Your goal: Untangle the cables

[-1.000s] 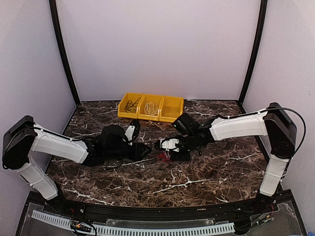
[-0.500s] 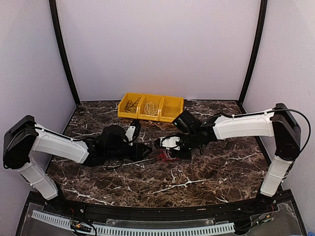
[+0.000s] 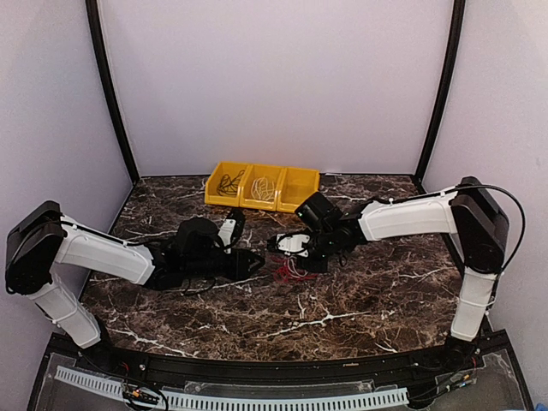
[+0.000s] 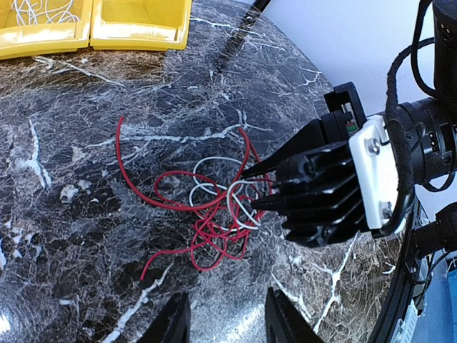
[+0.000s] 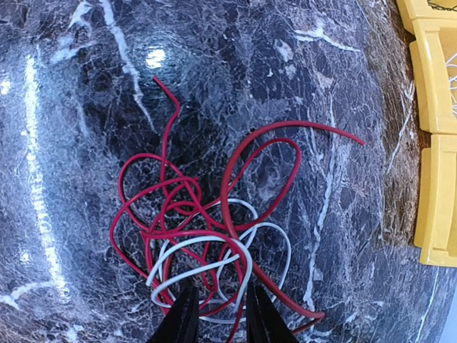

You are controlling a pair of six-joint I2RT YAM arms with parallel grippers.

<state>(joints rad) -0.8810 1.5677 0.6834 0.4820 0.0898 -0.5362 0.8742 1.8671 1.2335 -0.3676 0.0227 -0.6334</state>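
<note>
When separating the cables [image 5: 203,236], treat the knot as one question: white against red. Note the bundle lying loose on the dark marble surface [image 3: 360,300], between the two arms and well apart from the yellow bins [image 3: 257,204] at the far edge. See the right fingers [image 5: 184,321] lowered over one side of the tangle, narrowed to a slim gap straddling a bend of the white cable [image 5: 203,240] together with a red strand or two, tips not yet pressed together and nothing plainly pinched. See also the left fingers [image 4: 175,325], parted and empty, hovering low near the opposite side of the bundle. Before closing fully, nudge the right tips to leave only white between them; otherwise expect the red cable [image 5: 169,125] to rise with it and tighten the crossings. Once gripped, draw upward and away slowly, watching for the red loops to slide off rather than bunch. Bring the left fingers down onto a free red end to pin it against the surface, giving the pull something to work against. Avoid dragging the whole knot sideways, and stop at the first sign of a snag.
</note>
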